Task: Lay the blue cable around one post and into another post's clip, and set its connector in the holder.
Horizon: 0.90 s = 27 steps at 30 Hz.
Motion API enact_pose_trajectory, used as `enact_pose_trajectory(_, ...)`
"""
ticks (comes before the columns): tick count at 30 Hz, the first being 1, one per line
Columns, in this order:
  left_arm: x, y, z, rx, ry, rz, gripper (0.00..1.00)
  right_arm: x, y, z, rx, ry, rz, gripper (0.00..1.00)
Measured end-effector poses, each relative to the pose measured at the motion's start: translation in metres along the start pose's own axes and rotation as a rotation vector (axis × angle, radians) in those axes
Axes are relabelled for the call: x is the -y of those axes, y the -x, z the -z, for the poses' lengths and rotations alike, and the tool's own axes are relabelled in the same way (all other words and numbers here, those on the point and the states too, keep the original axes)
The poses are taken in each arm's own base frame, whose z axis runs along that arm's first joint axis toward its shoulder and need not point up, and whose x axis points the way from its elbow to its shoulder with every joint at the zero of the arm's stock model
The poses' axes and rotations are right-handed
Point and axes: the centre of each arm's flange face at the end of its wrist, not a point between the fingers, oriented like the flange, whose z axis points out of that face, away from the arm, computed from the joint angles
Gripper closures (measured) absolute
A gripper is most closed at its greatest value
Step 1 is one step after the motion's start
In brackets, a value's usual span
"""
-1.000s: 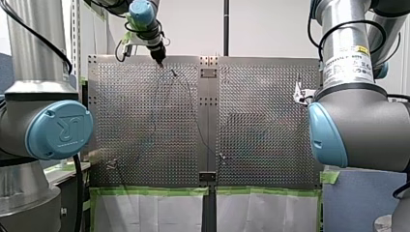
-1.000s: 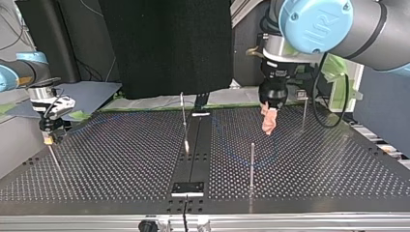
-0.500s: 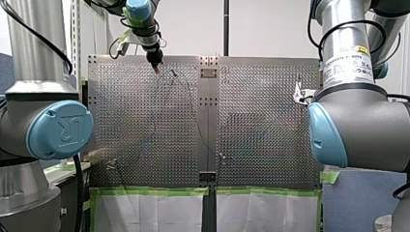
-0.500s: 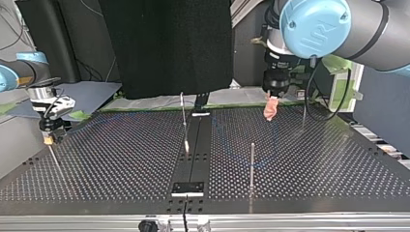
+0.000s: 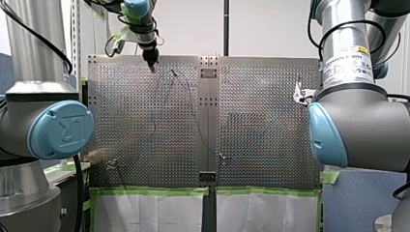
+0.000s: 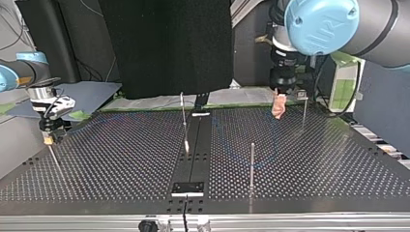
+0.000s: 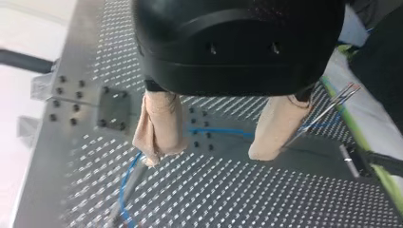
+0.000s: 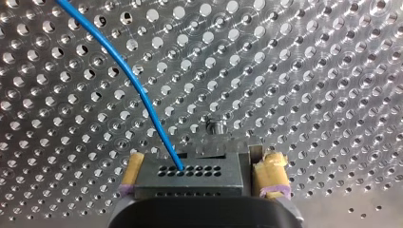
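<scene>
While the blue cable (image 8: 138, 90) seemed to bend round the nearest post (image 6: 252, 164) on the surface (image 6: 121, 159), its connector (image 8: 190, 178) sat pinched in my right tool (image 8: 202, 161), not yet set down. Farthest, my left tool (image 7: 209, 152) hung spread and empty beside the clip post (image 6: 303, 108). Whether the cable was clipped, I could not tell.

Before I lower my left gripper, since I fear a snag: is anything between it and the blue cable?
Nothing visible. In the left wrist view my left gripper is open above the table, and the cable lies bare on the table under the gap. The thin post stands close beside the gripper, not between it and the cable.
</scene>
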Motion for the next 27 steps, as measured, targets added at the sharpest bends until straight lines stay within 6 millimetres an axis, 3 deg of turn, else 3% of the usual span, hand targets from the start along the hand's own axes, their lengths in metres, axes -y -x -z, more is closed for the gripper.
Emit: enact_pose_trajectory(27,-0.0103,0.006,0.0,0.032,0.027,0.076,0.0,0.0,0.0,0.0,0.0,0.0,0.0,0.0)
